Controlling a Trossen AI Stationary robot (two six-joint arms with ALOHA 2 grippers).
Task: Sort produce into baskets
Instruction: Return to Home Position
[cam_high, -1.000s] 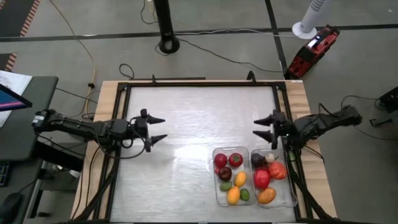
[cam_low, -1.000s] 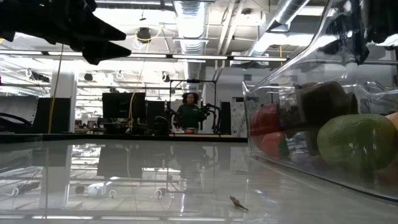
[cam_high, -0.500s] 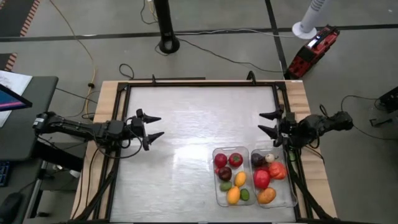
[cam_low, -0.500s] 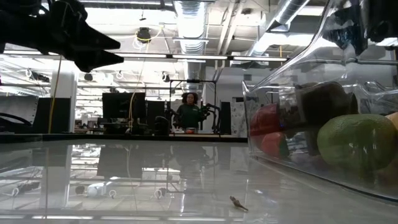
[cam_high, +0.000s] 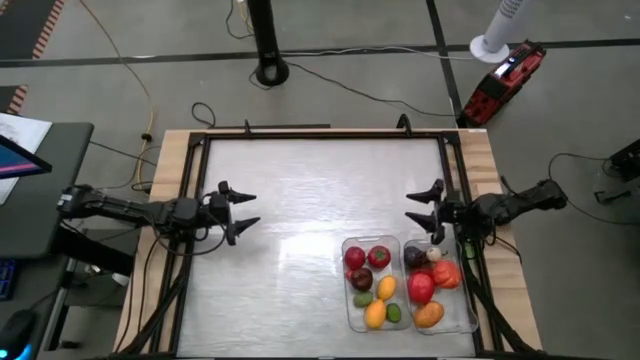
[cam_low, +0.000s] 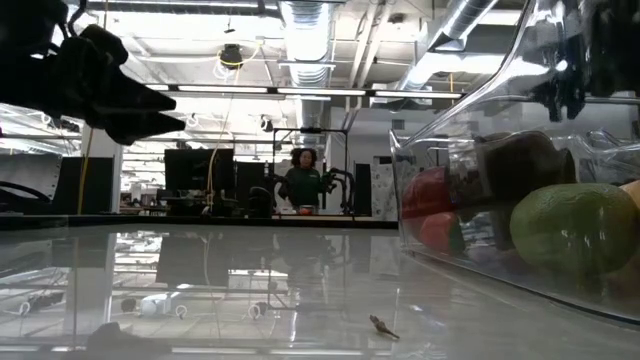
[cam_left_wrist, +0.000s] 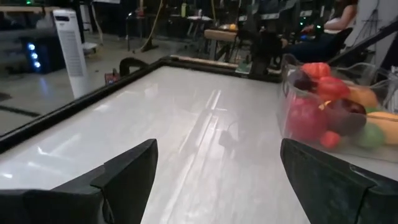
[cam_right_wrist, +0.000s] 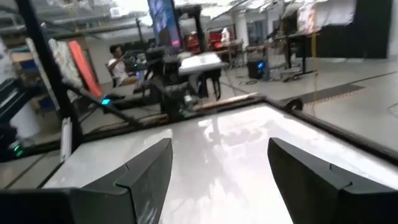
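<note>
Two clear bins stand side by side at the table's near right. The left bin (cam_high: 373, 283) holds red, dark, yellow, orange and green produce. The right bin (cam_high: 439, 287) holds dark purple, white, red and orange produce. Both bins also show in the left wrist view (cam_left_wrist: 336, 106) and the low view (cam_low: 520, 220). My left gripper (cam_high: 246, 211) is open and empty over the table's left side. My right gripper (cam_high: 418, 208) is open and empty just beyond the right bin's far end.
A black frame (cam_high: 320, 134) runs around the white tabletop. The middle and far part of the table (cam_high: 320, 190) lies between the two grippers. A person sits at a desk in the room behind (cam_low: 303, 182). A small scrap (cam_low: 380, 326) lies on the tabletop.
My left gripper has drawn back toward the table's left edge. My right gripper pulled toward the right edge, then came back toward the table's middle and nearer the bins. Both stay open. The produce has not moved.
</note>
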